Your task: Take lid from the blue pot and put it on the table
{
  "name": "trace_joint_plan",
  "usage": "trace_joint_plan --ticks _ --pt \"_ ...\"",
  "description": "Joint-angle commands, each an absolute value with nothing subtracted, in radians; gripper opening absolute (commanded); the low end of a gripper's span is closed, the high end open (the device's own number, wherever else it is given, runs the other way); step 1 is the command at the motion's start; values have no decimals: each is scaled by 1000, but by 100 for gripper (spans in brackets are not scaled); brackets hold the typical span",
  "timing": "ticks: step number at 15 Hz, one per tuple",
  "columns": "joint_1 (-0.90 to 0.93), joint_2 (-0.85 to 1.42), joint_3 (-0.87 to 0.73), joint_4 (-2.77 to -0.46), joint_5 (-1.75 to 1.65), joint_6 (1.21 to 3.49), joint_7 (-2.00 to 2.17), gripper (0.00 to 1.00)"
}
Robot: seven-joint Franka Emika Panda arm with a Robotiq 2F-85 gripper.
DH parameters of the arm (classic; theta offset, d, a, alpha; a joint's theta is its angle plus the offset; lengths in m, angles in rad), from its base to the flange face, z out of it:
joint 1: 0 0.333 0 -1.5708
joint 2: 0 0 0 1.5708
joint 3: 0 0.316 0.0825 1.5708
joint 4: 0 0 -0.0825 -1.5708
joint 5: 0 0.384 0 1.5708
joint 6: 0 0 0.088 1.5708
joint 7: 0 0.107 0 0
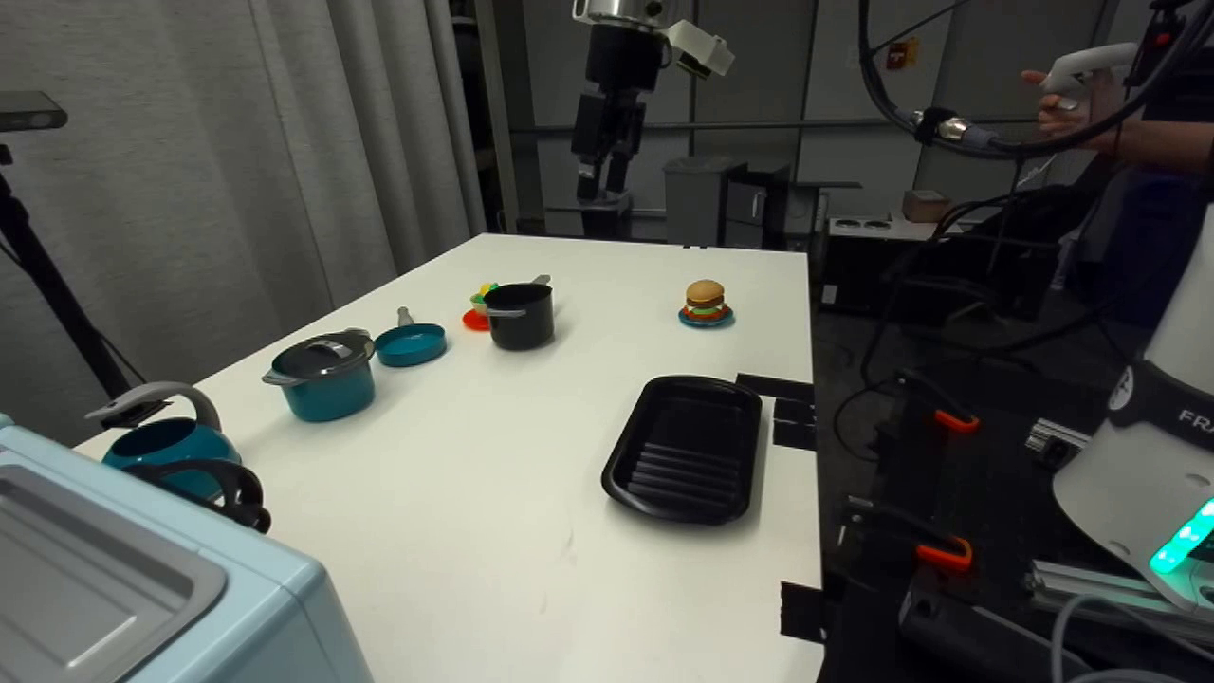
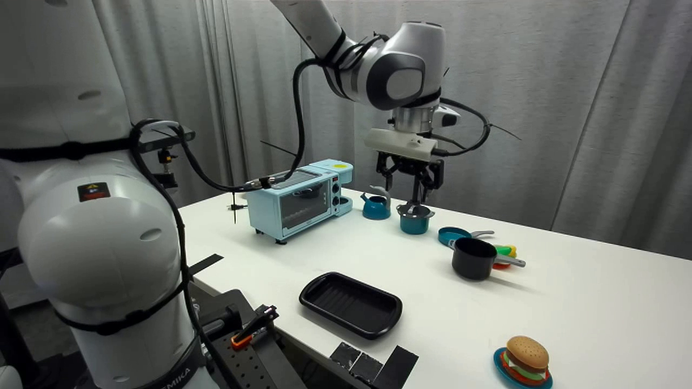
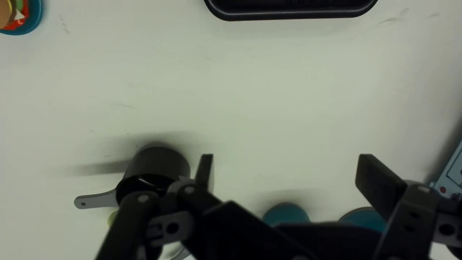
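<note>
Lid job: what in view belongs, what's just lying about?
In the job: lid, sitting on blue pot; table; fingers.
Lying about: black pot; blue pan; kettle; black tray; burger; toaster oven; green and yellow pieces.

Your arm point(image 2: 75, 237): finish, wiring and markings

You have rounded white housings point(image 2: 92, 270), a dark-rimmed grey oval cap point(image 2: 404, 85) and a silver collar point(image 2: 412, 120). Note the black straps point(image 2: 72, 151) and the thick black cable point(image 2: 298, 113) with its metal connector point(image 1: 953, 130). For markings, you find a label point(image 2: 93, 192) with a yellow triangle, a dark band point(image 2: 179, 378) showing "FRA" in white, and a glowing turquoise light strip point(image 1: 1184, 539). Beneath an off-white bar point(image 2: 401, 143), your gripper point(image 3: 285, 169) is black, with grey plates point(image 3: 186, 224) and round screw heads point(image 3: 143, 198).
</note>
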State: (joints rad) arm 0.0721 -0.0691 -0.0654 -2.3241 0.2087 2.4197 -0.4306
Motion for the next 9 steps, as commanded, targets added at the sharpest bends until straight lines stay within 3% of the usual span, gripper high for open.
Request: trace_joint_plan --ticks 1,9 --pt "54 -53 -40 -2309 209 2417 -430 100" --pt "52 -31 -34 -2289 208 2417 -430 100"
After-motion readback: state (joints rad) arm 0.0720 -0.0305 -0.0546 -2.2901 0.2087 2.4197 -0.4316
